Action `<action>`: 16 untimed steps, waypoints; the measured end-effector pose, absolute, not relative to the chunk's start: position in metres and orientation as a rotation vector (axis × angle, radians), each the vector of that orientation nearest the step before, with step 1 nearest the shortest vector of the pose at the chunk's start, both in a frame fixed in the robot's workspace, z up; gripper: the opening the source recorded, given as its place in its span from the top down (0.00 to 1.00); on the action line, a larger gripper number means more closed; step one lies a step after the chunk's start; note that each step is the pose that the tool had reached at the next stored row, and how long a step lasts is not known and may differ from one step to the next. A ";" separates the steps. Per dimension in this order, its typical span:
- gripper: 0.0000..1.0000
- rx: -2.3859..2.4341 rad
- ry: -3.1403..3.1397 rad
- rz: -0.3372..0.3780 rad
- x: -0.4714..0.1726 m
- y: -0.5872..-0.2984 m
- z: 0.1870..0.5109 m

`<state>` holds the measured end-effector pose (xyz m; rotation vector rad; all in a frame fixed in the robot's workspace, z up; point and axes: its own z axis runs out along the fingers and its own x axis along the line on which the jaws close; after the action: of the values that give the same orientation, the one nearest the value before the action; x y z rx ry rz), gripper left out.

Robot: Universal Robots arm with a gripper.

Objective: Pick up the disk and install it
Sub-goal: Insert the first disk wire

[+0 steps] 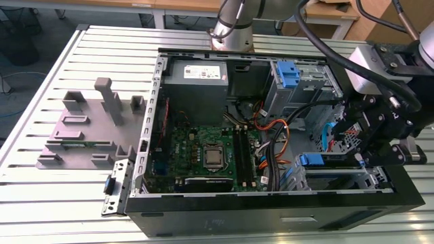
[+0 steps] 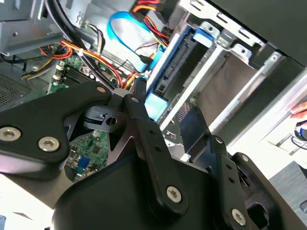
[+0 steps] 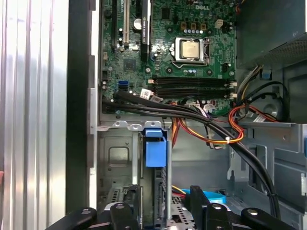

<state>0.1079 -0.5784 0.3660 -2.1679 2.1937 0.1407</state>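
The disk (image 3: 160, 188) stands on edge in the metal drive cage (image 3: 115, 158) at the front corner of the open computer case (image 1: 271, 216). The blue end tab of its caddy (image 3: 155, 149) points toward the motherboard. In the second wrist view the disk (image 2: 173, 69) lies along the cage wall, with a blue ribbon cable looping beyond it. In the exterior view its blue tab (image 1: 312, 159) shows at the cage mouth. My gripper (image 3: 160, 200) is open, with one black finger (image 3: 197, 203) on each side of the disk's near end. My gripper (image 1: 357, 148) hangs over the cage in the exterior view.
The motherboard (image 1: 207, 152) fills the case floor and the grey power-supply box (image 1: 196, 73) sits at the back. A blue bracket (image 1: 287, 76) sits in the upper bay. Black and orange cables (image 3: 211, 127) run past the cage. A grey fixture (image 1: 88, 127) stands on the slatted table.
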 end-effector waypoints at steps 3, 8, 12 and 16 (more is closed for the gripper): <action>0.45 -2.168 2.194 0.141 0.108 -0.571 0.365; 0.45 -2.168 2.194 0.139 0.110 -0.562 0.361; 0.45 -2.169 2.195 0.139 0.114 -0.562 0.359; 0.45 -2.169 2.195 0.139 0.119 -0.562 0.355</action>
<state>0.1187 -0.5617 0.3551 -2.1687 2.1945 0.1390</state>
